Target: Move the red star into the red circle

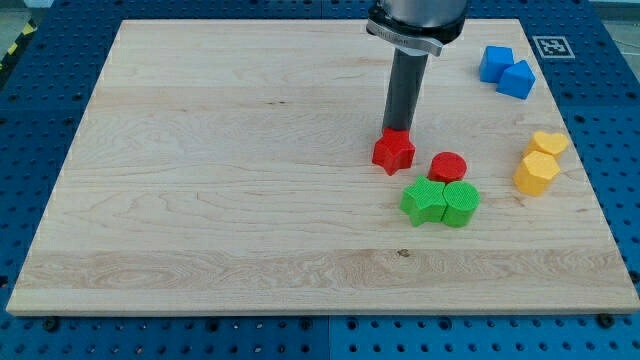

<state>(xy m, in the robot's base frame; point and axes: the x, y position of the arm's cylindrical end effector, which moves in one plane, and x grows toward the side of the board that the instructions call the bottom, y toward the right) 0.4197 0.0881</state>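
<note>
The red star [393, 152] lies right of the board's centre. The red circle [447, 166] lies a short way to the star's right and slightly lower, with a small gap between them. My tip [398, 130] stands at the star's top edge, touching or nearly touching it from the view's top. The dark rod rises straight from there to the arm at the top of the view.
A green star [424, 202] and a green cylinder [461, 204] sit together just below the red circle. Two blue blocks [507, 71] lie at the top right. Two yellow blocks [540, 161] lie near the wooden board's right edge [590, 190].
</note>
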